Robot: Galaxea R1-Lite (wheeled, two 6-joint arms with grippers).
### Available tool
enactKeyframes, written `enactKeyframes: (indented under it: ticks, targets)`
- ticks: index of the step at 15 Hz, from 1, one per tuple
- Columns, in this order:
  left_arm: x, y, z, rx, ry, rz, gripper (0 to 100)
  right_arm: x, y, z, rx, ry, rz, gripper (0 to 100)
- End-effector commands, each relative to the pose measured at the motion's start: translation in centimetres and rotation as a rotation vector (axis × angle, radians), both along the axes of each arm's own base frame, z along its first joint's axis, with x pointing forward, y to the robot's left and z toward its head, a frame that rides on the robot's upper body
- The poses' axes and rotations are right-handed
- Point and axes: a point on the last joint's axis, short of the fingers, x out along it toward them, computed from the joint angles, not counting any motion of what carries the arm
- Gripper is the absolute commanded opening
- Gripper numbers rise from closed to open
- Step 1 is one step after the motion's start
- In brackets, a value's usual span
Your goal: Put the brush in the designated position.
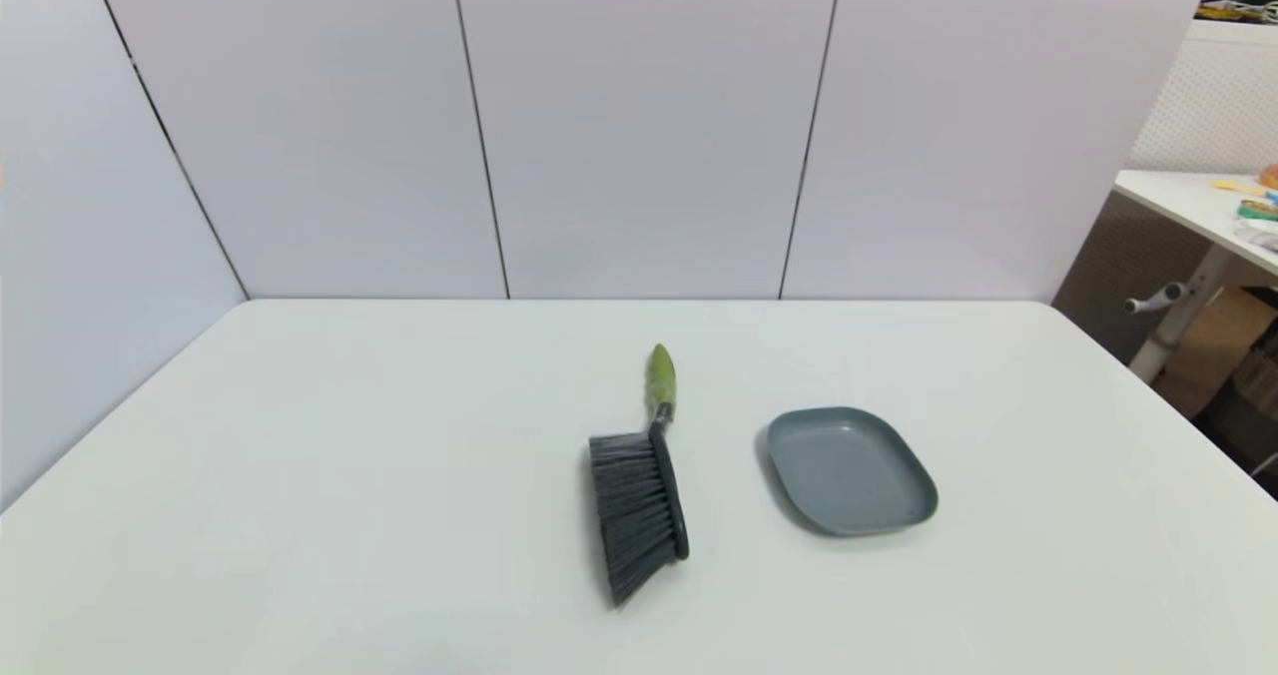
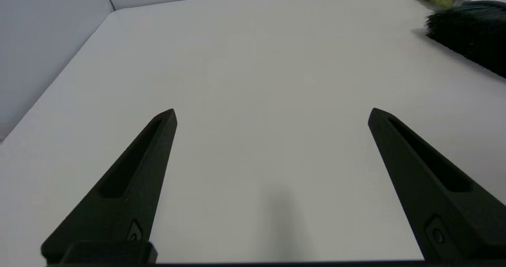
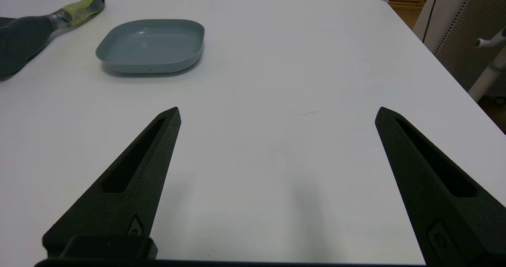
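The brush (image 1: 644, 485) lies on the white table near its middle, bristles pointing left and the lime-green handle pointing to the far wall. It also shows in the left wrist view as the brush (image 2: 470, 28) and in the right wrist view as the brush (image 3: 27, 32). A grey tray (image 1: 850, 470) sits empty just right of it, seen too as the tray (image 3: 152, 46). My left gripper (image 2: 272, 115) is open over bare table, well short of the brush. My right gripper (image 3: 278, 113) is open too, apart from the tray. Neither arm shows in the head view.
White wall panels close off the table's far and left sides. Off the right edge stand another white table (image 1: 1198, 206) with small items, a cardboard box (image 1: 1213, 340) and a pegboard panel (image 3: 462, 26).
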Motion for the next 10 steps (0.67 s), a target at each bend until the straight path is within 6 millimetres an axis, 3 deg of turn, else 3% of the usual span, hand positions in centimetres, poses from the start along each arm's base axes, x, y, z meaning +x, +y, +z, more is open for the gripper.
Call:
enactKeyframes:
  ticks: [1, 10]
  targets:
    - [-0.14, 0.07, -0.69, -0.001, -0.025, 0.030, 100, 0.02, 0.00, -0.04, 0.000, 0.003, 0.001, 100]
    - [-0.14, 0.11, -0.66, -0.103, -0.022, 0.049, 100, 0.00, 0.00, -0.05, 0.000, 0.000, 0.001, 100]
